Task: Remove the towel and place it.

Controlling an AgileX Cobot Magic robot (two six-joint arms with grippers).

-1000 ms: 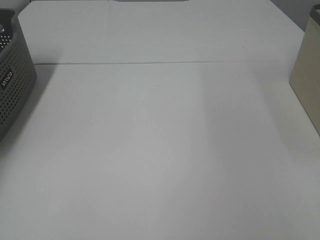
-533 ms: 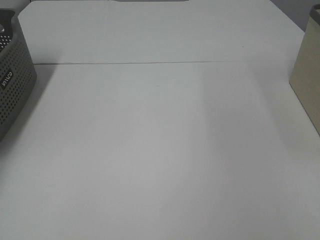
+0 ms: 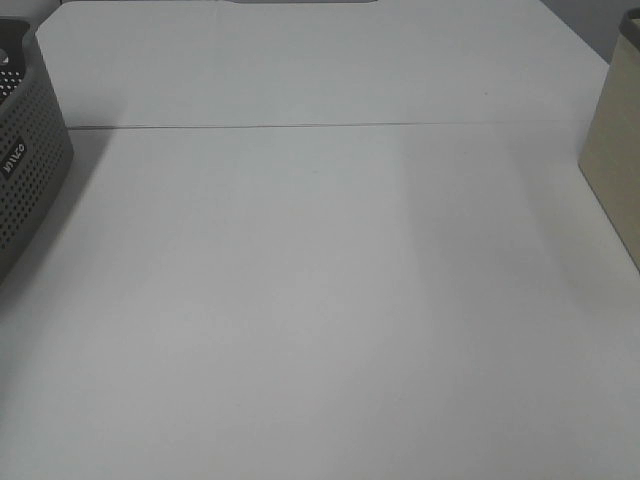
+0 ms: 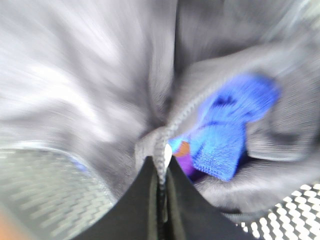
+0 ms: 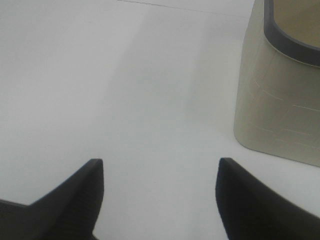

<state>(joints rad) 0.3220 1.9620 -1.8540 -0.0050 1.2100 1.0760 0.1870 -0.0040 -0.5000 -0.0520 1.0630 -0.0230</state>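
In the left wrist view the towel (image 4: 95,80) fills most of the frame as blurred grey cloth in folds. My left gripper (image 4: 161,165) is shut on a hemmed fold of it, with the edge pinched between the two dark fingers. The towel lies in a grey mesh basket (image 4: 300,210). My right gripper (image 5: 159,172) stands open over the bare white table (image 5: 100,75), with nothing between its fingers. Neither gripper nor the towel shows in the exterior high view.
A blue knitted cloth (image 4: 225,130) lies among the towel's folds, right beside the pinched edge. In the exterior high view the grey perforated basket (image 3: 25,170) stands at the left edge and a beige bin (image 3: 615,160) at the right edge. That beige bin (image 5: 280,100) is close beside my right gripper.
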